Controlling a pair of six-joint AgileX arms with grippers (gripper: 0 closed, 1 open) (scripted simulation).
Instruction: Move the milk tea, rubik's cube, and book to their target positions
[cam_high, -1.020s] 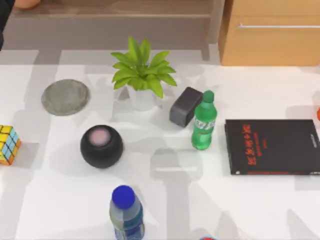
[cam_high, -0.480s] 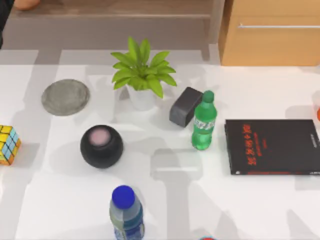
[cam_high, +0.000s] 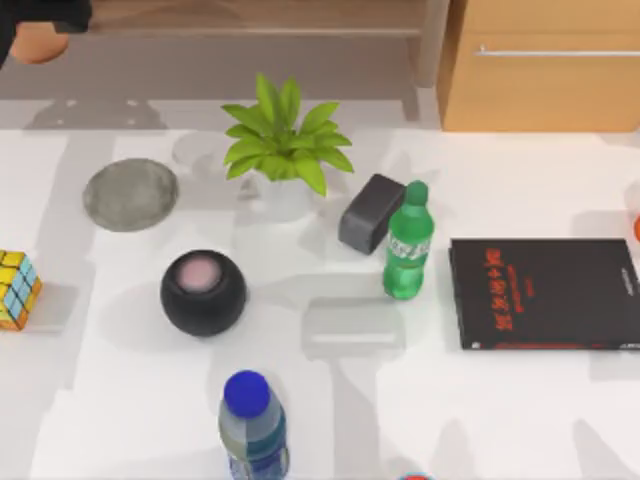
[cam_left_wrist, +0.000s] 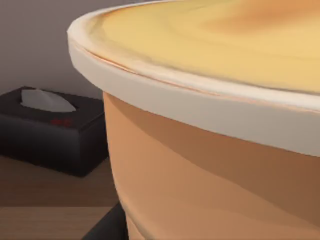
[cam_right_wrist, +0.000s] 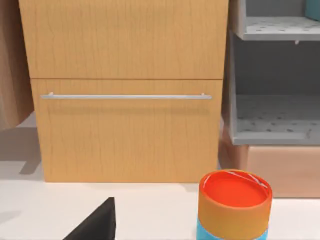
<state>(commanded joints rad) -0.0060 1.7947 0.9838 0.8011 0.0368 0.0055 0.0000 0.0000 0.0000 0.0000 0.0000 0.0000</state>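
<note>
- Top view: our left claw sits at the far left corner, past the table edge, over the milk tea, which peeks out as an orange-brown curve beneath it.
- The cube rests on the table's left edge, well apart from the cup; a grey coaster lies between them, nearer the cube.
- Left wrist view: the milk tea looms right against the camera, creamy top and orange wall, with one dark finger pressed to its side. We judge the claw closed on the cup (a judgement, since the other finger is hidden).
- This view adds a black tissue box just behind the cup.
- Right wrist view: the right arm looks parked low at the table's right side, facing a wooden cabinet and an orange-lidded can. We cannot tell how far its claw is open.
- Risks: the cup wall tapers, so a light grip could let it slide or tilt in transit.
- A low swing inward could clip the plant or the black speaker, and a backward drift could hit the tissue box.
</note>
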